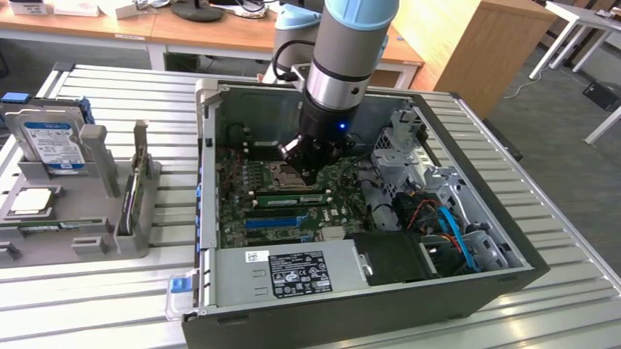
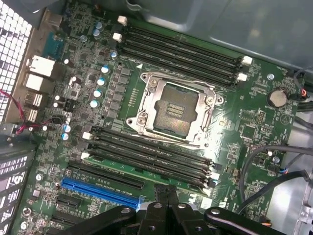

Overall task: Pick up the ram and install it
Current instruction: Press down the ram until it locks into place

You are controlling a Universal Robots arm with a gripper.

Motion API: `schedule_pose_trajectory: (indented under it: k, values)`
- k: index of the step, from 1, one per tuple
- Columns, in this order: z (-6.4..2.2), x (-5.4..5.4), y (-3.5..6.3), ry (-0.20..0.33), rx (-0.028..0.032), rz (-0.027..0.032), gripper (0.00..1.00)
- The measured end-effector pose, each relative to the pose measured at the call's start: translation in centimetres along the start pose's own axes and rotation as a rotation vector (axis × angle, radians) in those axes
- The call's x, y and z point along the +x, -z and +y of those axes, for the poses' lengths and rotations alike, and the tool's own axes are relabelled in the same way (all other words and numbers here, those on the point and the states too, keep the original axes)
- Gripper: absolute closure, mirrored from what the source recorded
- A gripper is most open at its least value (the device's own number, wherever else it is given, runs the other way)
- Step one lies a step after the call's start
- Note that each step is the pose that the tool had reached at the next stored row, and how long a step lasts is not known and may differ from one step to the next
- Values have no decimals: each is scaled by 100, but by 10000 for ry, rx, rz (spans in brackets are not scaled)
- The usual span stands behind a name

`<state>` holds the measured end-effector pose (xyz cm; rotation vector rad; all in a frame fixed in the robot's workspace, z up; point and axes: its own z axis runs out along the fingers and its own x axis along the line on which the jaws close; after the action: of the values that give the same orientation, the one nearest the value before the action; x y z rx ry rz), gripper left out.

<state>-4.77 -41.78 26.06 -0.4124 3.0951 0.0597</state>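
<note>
- In the wrist view, the tool [image 2: 167, 208] is seen with its fingers pressed together and nothing pinched between them; the closed tips form a narrow edge, judged suited to pressing on a thin part.
- Just beyond the tips, the ram [image 2: 146, 171] lies along a slot in the nearer memory bank, a green stick with a white label. It appears to be seated in the slot, though whether it is fully latched cannot be told.
- The blue expansion slot [image 2: 100, 192] runs parallel, just beside that bank.
- Farther on, the CPU socket [image 2: 172, 105] sits open between the two memory banks; the far bank [image 2: 181, 56] holds no sticks.
- In the exterior view, the tool [image 1: 308, 174] is lowered into the open computer case [image 1: 209, 218], which lies on its side on the worktop [image 1: 107, 298] so the motherboard faces up for vertical access.
- At the exterior view's left, a grey fixture [image 1: 97, 218] holds spare parts upright, including a hard drive [image 1: 49, 145].
</note>
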Motion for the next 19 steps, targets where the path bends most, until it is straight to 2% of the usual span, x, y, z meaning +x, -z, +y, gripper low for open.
schedule_pose_trajectory:
  k: [5,13,16,19]
  values:
    - [0,-1,0,-596,12,-9,89]
    - [1,-1,0,-1386,13,33,89]
    - [1,-1,0,-1648,10,67,89]
    - [1,-1,0,-1830,1,127,89]
